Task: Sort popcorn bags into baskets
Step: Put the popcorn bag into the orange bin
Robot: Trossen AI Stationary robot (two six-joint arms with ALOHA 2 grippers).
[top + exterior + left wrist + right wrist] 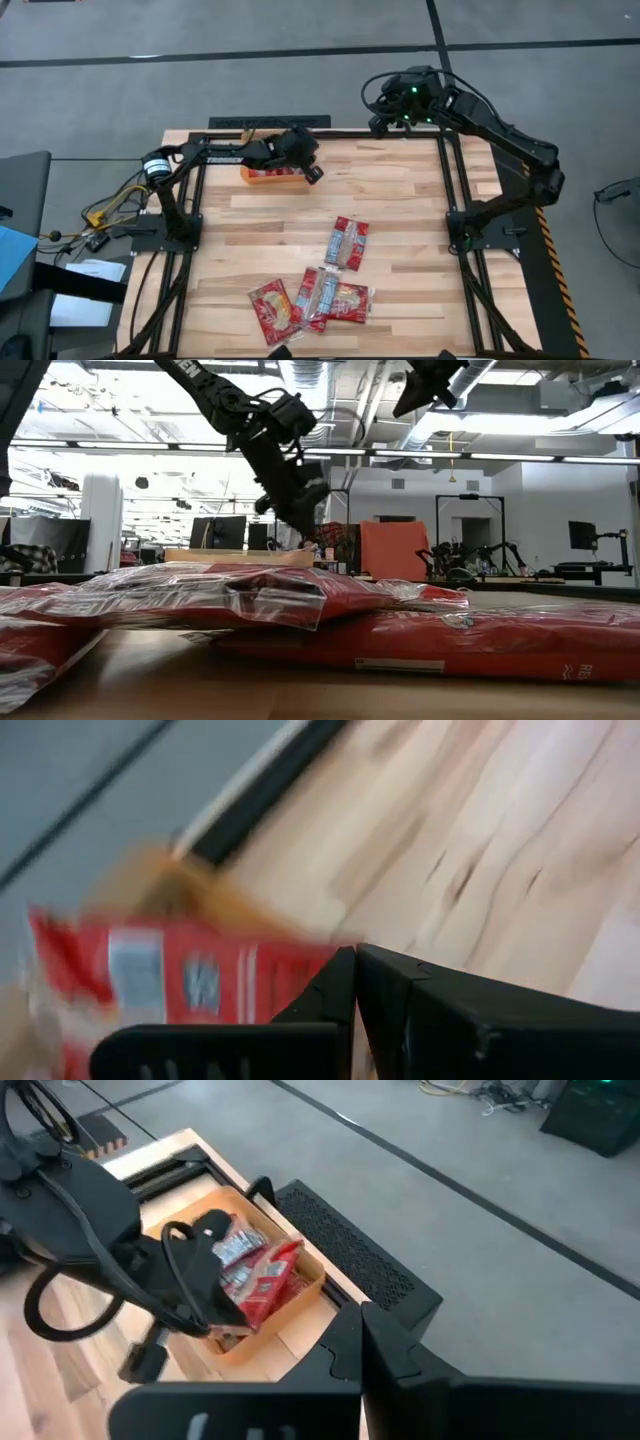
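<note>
The orange basket [262,178] stands near the table's far edge, and red packets [262,1275] lie in it, with one [180,982] blurred in the left wrist view. Several more popcorn bags lie flat on the near half of the table: one alone [347,243] and a loose overlapping cluster [318,298]. My left gripper [313,174] hovers just right of the basket, shut and empty [356,955]. My right gripper [381,125] waits, shut [360,1315], high over the far right corner.
A black frame rail [270,124] runs along the far edge behind the basket. Black arm mounts stand at the table's left [175,232] and right [470,235]. Bare wood [400,185] lies between the basket and the loose bags, which fill the foreground [300,600] of the low view.
</note>
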